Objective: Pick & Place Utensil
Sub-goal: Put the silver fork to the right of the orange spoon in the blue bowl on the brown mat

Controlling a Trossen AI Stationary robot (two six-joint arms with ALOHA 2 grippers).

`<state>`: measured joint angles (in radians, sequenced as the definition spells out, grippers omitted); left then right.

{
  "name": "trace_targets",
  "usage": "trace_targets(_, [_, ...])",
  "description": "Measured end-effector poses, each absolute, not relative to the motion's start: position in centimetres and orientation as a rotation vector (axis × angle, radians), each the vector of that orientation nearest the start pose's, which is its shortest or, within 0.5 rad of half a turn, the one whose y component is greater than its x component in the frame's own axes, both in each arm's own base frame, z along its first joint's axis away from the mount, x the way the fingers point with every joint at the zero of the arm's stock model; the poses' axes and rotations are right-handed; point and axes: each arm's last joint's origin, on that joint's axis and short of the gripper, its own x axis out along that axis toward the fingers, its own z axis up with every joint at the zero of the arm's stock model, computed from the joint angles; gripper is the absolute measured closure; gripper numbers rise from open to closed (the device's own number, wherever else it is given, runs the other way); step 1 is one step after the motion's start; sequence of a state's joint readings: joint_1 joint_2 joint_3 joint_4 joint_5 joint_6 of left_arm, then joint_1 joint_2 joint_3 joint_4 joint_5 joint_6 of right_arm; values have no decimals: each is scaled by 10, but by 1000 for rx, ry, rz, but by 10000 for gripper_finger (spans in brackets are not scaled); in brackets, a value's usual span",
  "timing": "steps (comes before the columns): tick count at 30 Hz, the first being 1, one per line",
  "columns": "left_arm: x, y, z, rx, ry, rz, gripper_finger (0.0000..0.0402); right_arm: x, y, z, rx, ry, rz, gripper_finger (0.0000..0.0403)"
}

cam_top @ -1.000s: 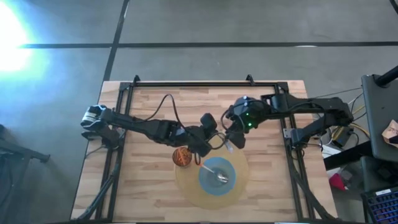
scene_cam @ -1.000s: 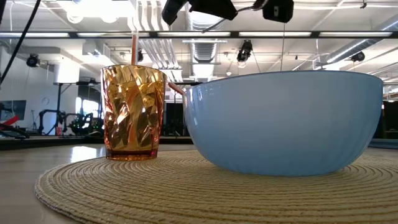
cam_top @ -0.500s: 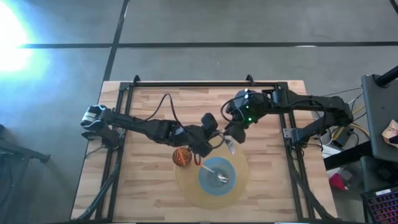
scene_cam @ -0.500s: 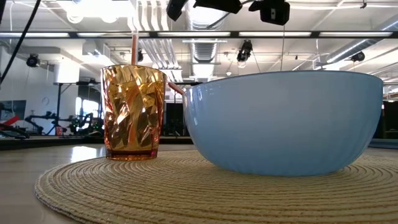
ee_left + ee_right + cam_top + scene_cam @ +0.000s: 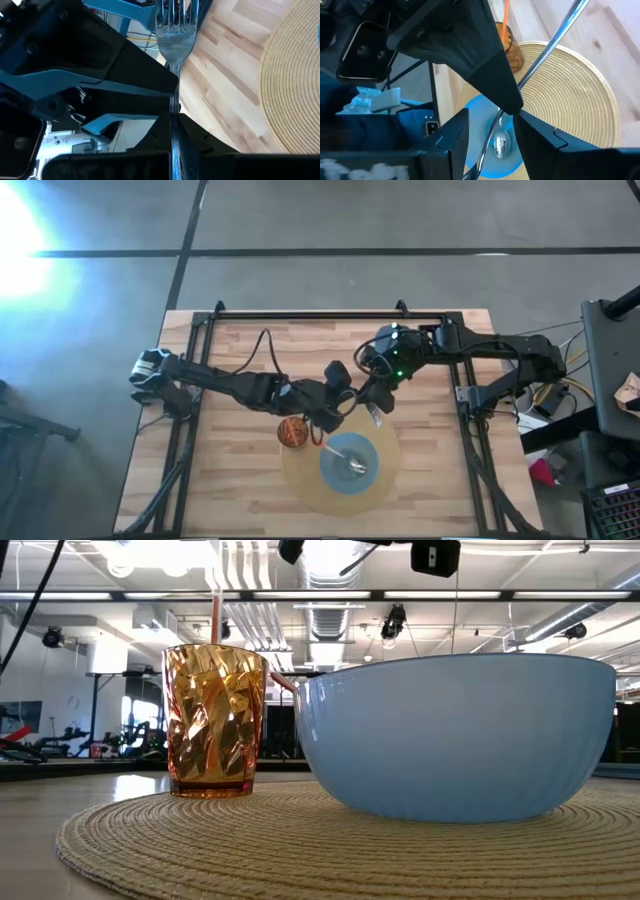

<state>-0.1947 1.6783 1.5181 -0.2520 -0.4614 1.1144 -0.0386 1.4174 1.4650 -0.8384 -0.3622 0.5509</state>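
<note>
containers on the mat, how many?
2. The amber cup is at the woven mat's left edge, the blue bowl at its centre. The arms cover part of the mat's far edge.

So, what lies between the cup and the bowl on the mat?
Only bare mat lies between the cup and the bowl; the low view shows a narrow gap, and the two do not touch.
</note>
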Motion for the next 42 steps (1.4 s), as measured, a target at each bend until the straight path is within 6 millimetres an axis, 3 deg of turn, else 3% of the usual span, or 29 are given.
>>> trace_targets(7, [381,-63,349,1223,490,16,391,288,-1,367,697,856,89,271])
trace_targets(27, [381,-62,350,1241,498,31,389,286,-1,363,698,900,63,390])
trace_targets(42, [382,-62,349,1214,498,41,362,282,-3,359,624,928,12,394])
